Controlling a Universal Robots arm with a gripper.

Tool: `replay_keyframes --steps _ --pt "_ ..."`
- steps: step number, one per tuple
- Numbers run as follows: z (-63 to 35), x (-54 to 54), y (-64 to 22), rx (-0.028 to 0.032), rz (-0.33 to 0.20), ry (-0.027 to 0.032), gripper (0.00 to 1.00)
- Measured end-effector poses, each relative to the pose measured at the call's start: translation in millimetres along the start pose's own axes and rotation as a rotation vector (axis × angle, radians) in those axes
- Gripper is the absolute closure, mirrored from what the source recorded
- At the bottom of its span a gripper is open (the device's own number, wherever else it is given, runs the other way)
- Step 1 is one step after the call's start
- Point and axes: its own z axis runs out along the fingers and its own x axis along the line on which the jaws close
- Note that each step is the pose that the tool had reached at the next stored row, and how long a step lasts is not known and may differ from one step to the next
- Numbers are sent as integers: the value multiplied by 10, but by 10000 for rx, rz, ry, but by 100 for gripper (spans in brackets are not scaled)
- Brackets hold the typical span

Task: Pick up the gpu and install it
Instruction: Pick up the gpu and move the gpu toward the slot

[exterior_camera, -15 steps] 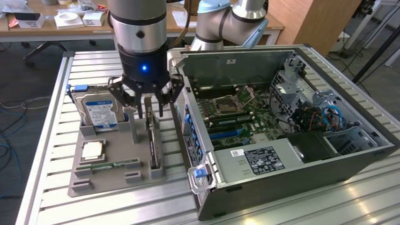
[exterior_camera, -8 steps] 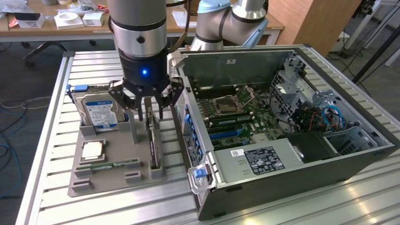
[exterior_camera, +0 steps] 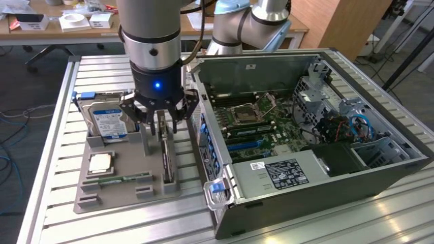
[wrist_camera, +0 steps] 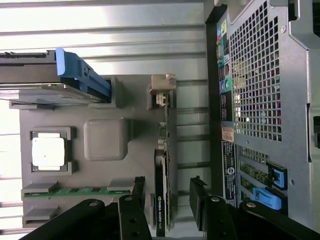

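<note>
You'll see the gpu [exterior_camera: 166, 157] is black with a pale bracket, the holder [exterior_camera: 114, 197] plain grey, the hard drive [exterior_camera: 109, 119] silver with a blue label, the memory stick [exterior_camera: 122, 179] green, the motherboard [exterior_camera: 271, 127] green too.

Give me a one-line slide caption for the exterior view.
Open gripper straddling the upright gpu in its grey holder, beside the open computer case.
</note>
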Motion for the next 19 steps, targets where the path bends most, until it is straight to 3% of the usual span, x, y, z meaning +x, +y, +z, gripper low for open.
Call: replay_keyframes --steps 11,19 --pt "181 4 -13 2 1 27 51" --pt "245 5 -17 5 2 49 51"
